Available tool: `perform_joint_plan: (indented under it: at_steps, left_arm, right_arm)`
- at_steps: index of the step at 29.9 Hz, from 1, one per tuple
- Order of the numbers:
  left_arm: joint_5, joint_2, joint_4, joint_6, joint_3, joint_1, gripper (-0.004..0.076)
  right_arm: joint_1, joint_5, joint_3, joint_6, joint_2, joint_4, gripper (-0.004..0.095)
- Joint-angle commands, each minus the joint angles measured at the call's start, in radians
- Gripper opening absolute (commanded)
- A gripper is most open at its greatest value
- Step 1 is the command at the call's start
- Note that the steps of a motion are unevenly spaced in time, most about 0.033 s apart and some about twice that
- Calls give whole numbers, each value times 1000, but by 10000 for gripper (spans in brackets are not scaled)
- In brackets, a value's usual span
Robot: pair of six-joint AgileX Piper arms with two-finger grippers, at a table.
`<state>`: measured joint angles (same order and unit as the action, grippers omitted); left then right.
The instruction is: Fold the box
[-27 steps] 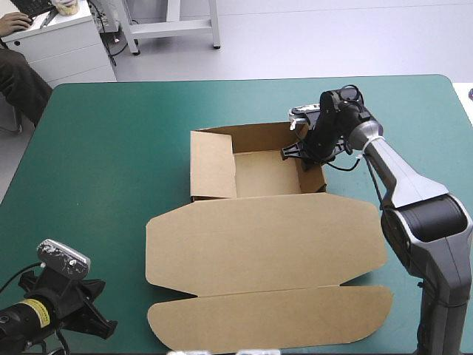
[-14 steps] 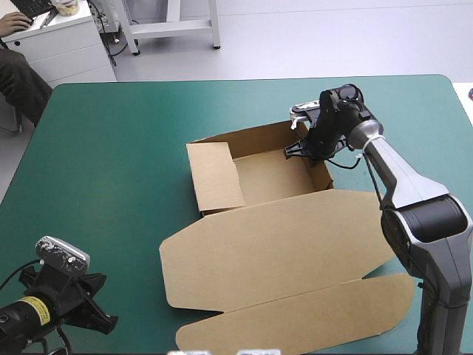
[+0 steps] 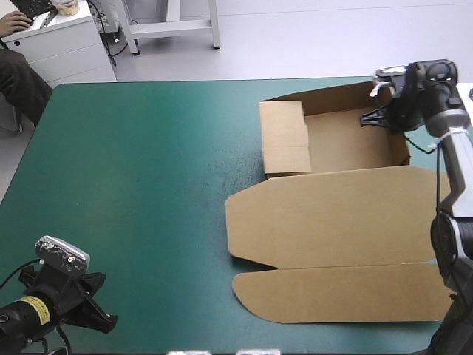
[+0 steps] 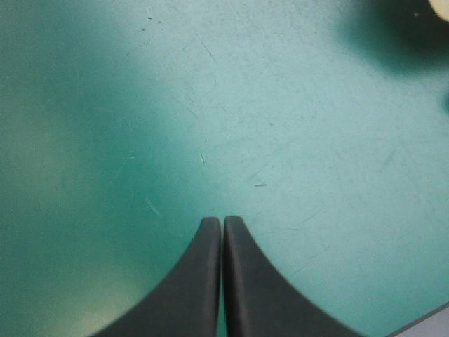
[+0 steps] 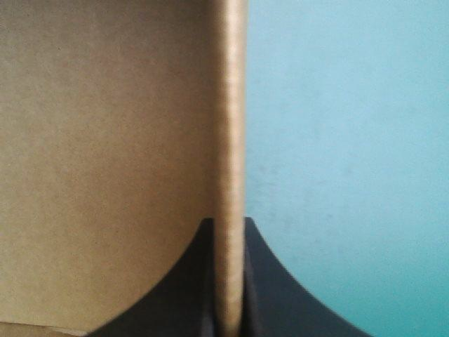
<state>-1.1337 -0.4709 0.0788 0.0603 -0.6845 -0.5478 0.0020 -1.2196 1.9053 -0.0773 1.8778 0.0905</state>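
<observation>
Scene of two robot arms at a counter [image 3: 148, 163] with a teal-green cover. The brown box [image 3: 347, 148] lies in the far half, toward the counter's right edge, as an open tray with low walls standing. A side flap [image 3: 284, 137] is at its left end; I cannot tell whether it lies flat or leans. Its lid [image 3: 332, 218] lies flat on the cover toward the near edge, and a long rounded tuck flap [image 3: 340, 296] lies on the near side of the lid. The right gripper [image 5: 228, 223] is clamped on the box near the tray's far right corner. Its wrist view shows the thin top edge of a tray wall [image 5: 230, 105] running straight between the two black fingers [image 5: 280, 295], with brown board on one side and bare cover on the other. The left gripper [image 4: 223, 221] is pressed closed on nothing, over bare cover at the near left corner, well apart from the box. The board looks light, stiff across its panels but hinged at every crease, so the big lid would probably swing or sag if the box were lifted by one wall. Its matte surface should grip fairly well, though a hard pinch could dent an edge. Good holds seem to be a wall's top edge, or the lid's free edges close to a crease.
</observation>
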Motion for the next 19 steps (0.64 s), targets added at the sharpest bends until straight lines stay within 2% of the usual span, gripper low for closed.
perform_joint_plan:
  at_steps: [1,8,14,17,19]
  left_arm:
    - [54,-5,9,11,-24,0,-10]
    - [65,-5,11,11,-24,0,-10]
    - [80,-5,11,11,-24,0,-10]
    - [80,-5,11,11,-24,0,-10]
    - [80,-5,11,9,-24,0,-10]
  right_arm:
    - [-121,18,35,-12,-69,11,-20]
    - [-309,23,32,-8,-67,-72,-20]
    - [-390,25,32,-25,-59,-77,-19]
    - [-413,23,32,-40,-50,-79,16]
    - [-428,21,32,-40,-46,-90,73]
